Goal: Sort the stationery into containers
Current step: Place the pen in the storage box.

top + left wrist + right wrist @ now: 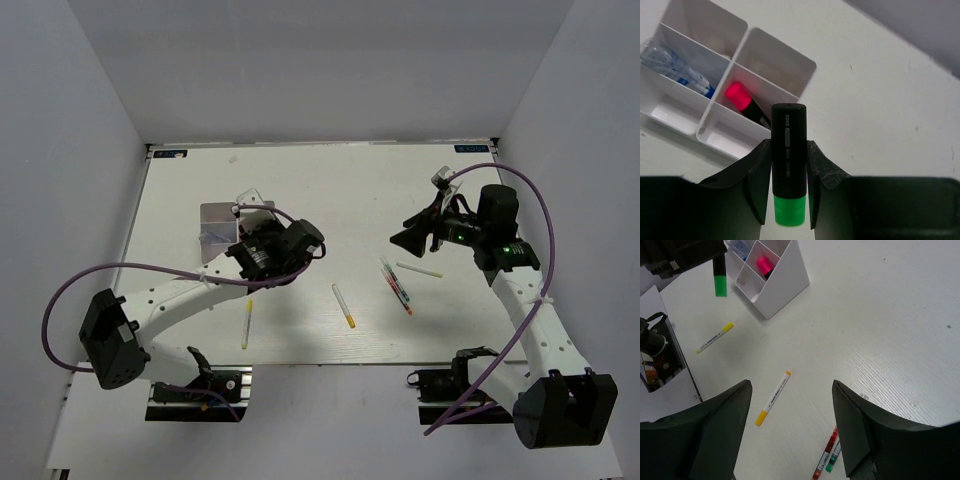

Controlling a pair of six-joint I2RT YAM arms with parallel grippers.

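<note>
Left hand (pixel 788 172) gripping black highlighter (pixel 788 137), green end, white lettering

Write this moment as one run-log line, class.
left gripper: shut on green highlighter, near divided box | right gripper: open, empty | pink highlighter: in divided box

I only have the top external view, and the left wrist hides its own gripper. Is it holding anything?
Observer: Yes. The left gripper is shut on a black highlighter with a green end.
Operator: Anything inside the containers?
Observer: A pink-ended highlighter sits in one compartment of the containers, and a white-blue marker lies in the one beside it.
Operator: And the right gripper?
Observer: The right gripper is open, with nothing between its fingers.
</note>
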